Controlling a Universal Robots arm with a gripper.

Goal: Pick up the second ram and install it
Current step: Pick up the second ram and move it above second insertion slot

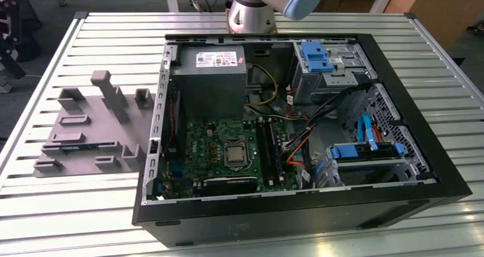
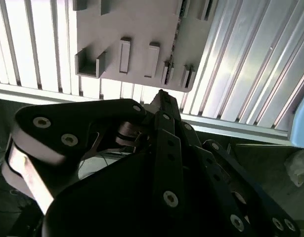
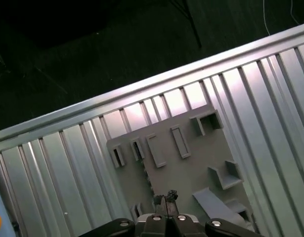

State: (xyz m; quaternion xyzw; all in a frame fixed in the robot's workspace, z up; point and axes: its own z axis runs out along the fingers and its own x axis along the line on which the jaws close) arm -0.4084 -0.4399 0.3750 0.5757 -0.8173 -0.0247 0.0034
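Currently the gripper hangs over the grey holder in the first wrist view, its pincer tips pressed together with nothing between them. The second ram stands on edge in a slot toward the near side of that holder. The holder lies on the slatted table at the exterior view's left of the open computer case, apart from the green motherboard.

A black computer case lies open on the ribbed metal counter. Inside are a green board, a grey box and blue brackets. The robot arm stands by its far side. Beside the case sits a grey holder, with the second ram, thin and dark, in it.
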